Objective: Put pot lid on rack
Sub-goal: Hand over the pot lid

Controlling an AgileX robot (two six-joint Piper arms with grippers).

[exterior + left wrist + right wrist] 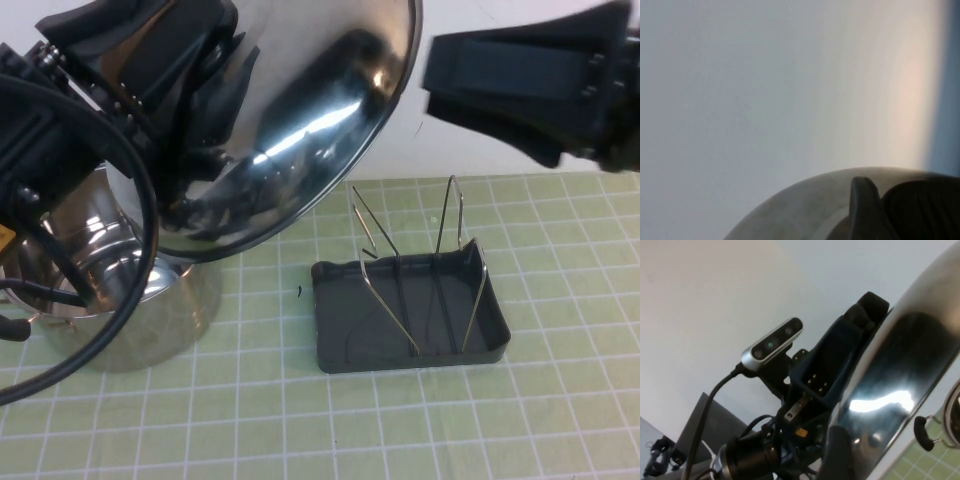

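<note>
Lid (310, 110) is held aloft at the upper left of the high view, tilted steeply, its polished dome facing the camera and mirroring the arm that carries it. Its lower rim hangs above the pot's 1 o'clock edge and is well clear of the table.

Left gripper (195, 95) sits against the lid near its centre, at about 10 o'clock from the rack. The knob is hidden behind the fingers, so the grip point cannot be seen directly; the fingers appear closed on the lid. The left wrist view shows only a dark finger (865, 210) lying against the lid's pale curved edge (805, 200), with blank wall beyond.

Pot (110, 300) stands uncovered on the green gridded mat (300, 440) at the left, at 9 o'clock from the rack, part-hidden by the left arm's black cables.

Rack (410, 310) rests flat on the mat at centre, near the pot but apart from it. Its wire dividers (450, 270) stand upright and carry nothing. The lid is above and at 11 o'clock from it, not touching.

Right gripper (520, 75) hovers high at the upper right, at 1 o'clock from the rack, just beside the lid's rim; its fingers cannot be judged. The right wrist view shows the lid's surface (900, 390) with the left arm behind it.
</note>
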